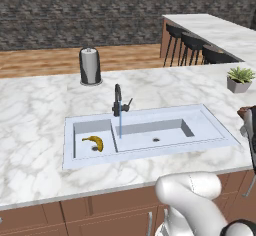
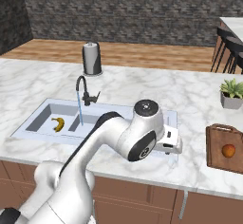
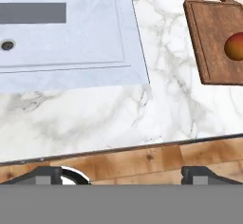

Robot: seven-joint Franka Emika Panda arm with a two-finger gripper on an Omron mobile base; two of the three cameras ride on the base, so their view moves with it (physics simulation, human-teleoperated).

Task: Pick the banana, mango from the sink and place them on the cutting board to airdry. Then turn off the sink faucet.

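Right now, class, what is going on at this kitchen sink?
A robot arm is moving washed fruit from the sink to the cutting board. The mango already lies on the board. The banana is in the small basin, and the faucet is running. The hand is open and empty, above the counter's front edge.

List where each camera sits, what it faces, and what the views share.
Left base view: behind the arm's left, facing the sink with the banana; white arm at lower right.
Right base view: behind its right, same sink; arm from lower left.
Hand view: on the hand, looking down at counter and cutting board; open gripper tips at bottom.
Shared: right base and hand views show the mango on the board.
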